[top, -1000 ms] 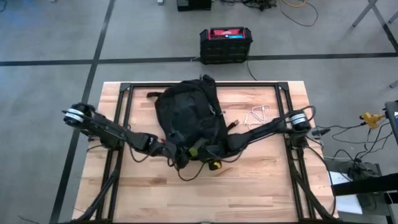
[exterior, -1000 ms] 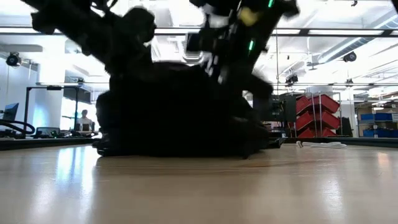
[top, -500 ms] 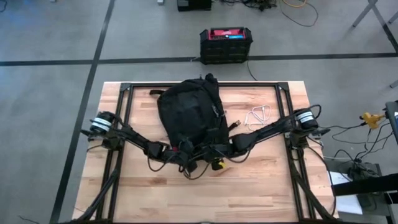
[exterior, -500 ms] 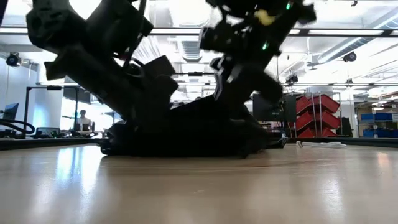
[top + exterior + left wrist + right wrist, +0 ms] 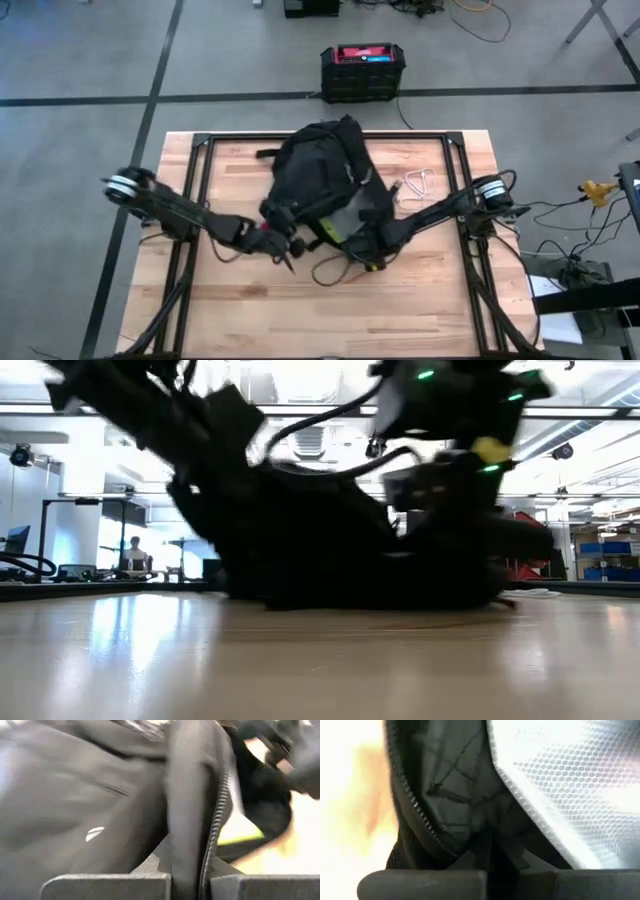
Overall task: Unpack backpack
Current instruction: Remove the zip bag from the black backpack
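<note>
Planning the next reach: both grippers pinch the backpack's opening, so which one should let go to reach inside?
Probably the right gripper: its view looks into the backpack interior; the left gripper pinches the zipper edge.

Two dark, cable-draped arms, silver-capped joints

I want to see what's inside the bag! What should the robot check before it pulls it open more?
1. Left gripper holds the backpack: ok, shut on the zipper edge in its wrist view.
2. Right gripper holds the opposite edge: ok, fabric is pinched in its wrist view.
3. Opening started: ok, grey lining shows.
4. Anything inside ready to grab: cannot tell.
5. Backpack fully on the table: ok.
6. White wire piece clear of the arms: ok.
</note>
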You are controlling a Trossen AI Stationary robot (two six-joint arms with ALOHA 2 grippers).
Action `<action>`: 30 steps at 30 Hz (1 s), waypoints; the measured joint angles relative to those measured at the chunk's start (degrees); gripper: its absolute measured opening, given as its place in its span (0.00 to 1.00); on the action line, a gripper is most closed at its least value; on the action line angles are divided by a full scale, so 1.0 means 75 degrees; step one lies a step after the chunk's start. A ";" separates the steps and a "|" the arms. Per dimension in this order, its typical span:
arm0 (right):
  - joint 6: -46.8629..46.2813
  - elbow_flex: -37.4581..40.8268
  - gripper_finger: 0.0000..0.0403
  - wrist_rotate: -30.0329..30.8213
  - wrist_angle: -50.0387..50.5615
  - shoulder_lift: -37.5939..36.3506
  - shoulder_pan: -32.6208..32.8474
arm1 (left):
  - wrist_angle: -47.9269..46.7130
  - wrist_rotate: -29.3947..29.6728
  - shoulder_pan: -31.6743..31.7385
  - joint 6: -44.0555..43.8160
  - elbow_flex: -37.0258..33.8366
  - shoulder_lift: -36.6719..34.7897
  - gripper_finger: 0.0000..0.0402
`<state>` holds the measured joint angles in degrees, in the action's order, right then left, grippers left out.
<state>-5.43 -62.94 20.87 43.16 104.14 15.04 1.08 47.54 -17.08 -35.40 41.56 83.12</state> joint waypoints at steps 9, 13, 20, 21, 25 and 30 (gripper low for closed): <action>-0.0551 0.1853 0.00 0.0475 -0.1182 -0.1785 -0.0040 | -0.0010 0.0136 -0.0124 0.0556 -0.0029 -0.1871 0.00; -0.0806 0.2231 0.01 0.0492 -0.2137 -0.1938 -0.0453 | 0.0646 -0.0105 -0.0172 0.0771 -0.0029 -0.1698 0.00; -0.2993 0.2345 0.20 -0.0357 -0.3591 -0.1856 -0.1822 | 0.2177 -0.1029 -0.0174 0.1257 -0.0026 -0.0776 0.00; -0.3173 0.2347 0.23 -0.0744 -0.3768 -0.1856 -0.2062 | 0.2162 -0.1097 -0.0174 0.1282 -0.0026 -0.0701 0.00; -0.3710 0.2347 0.37 -0.1976 -0.4403 -0.1874 -0.2848 | 0.1964 -0.1152 -0.0230 0.1309 -0.0017 -0.0572 0.00; -0.4587 0.2347 0.52 -0.3097 -0.4995 -0.1871 -0.3562 | 0.1500 -0.1188 -0.0318 0.1339 -0.0017 -0.0572 0.00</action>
<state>-39.82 -45.34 -2.36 5.70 90.11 -11.68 12.33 38.63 -19.47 -25.36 41.43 78.83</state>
